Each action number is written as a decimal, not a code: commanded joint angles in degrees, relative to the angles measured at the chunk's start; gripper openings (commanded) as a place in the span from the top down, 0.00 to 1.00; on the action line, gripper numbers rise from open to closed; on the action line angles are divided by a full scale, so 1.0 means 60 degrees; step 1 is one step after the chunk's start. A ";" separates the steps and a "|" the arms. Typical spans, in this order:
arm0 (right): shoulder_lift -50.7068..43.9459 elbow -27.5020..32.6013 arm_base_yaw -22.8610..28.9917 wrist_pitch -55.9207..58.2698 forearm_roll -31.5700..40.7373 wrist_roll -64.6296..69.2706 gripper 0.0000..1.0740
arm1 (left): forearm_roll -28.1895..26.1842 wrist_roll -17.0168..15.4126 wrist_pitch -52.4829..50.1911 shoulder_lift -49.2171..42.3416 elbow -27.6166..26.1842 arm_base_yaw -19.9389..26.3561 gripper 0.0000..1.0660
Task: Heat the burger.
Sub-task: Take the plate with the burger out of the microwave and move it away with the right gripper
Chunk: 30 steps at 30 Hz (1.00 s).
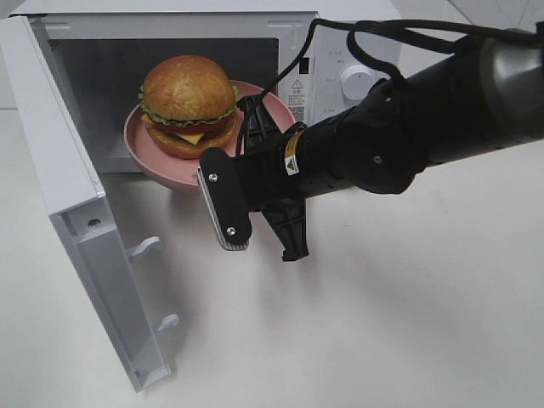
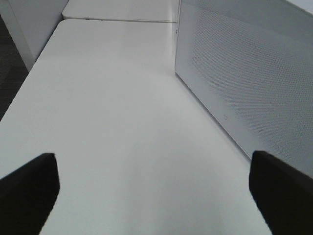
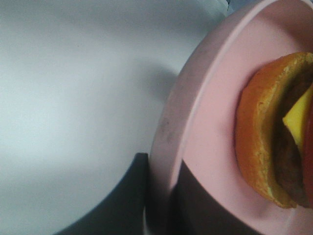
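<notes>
The burger (image 1: pixel 188 104), with a golden-brown bun, lettuce, cheese and patty, sits on a round pink plate (image 1: pixel 149 146). My right gripper (image 1: pixel 255 140) is shut on the plate's near right rim and holds it at the mouth of the open white microwave (image 1: pixel 174 53), partly inside the cavity. In the right wrist view the plate rim (image 3: pixel 195 107) runs between the dark fingers (image 3: pixel 139 196), with the burger (image 3: pixel 274 132) beyond. My left gripper (image 2: pixel 154 196) is open and empty over bare table, beside the microwave's open door; it is out of the high view.
The microwave door (image 1: pixel 64 195) stands wide open to the left, with latch hooks (image 1: pixel 144 248) on its inner edge. The control dial (image 1: pixel 357 82) is on the right panel. The white table (image 1: pixel 382 323) spreads in front.
</notes>
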 commanded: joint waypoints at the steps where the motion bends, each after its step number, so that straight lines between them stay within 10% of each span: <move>1: -0.0477 0.0124 -0.0067 -0.0573 0.0162 0.0210 1.00 | 0.0010 -0.0057 -0.0153 -0.0172 0.0019 0.0038 0.08; 30: -0.3438 0.3371 -0.0067 -0.0735 0.0229 0.0401 1.00 | 0.0010 -0.0057 -0.0153 -0.0172 0.0019 0.0038 0.08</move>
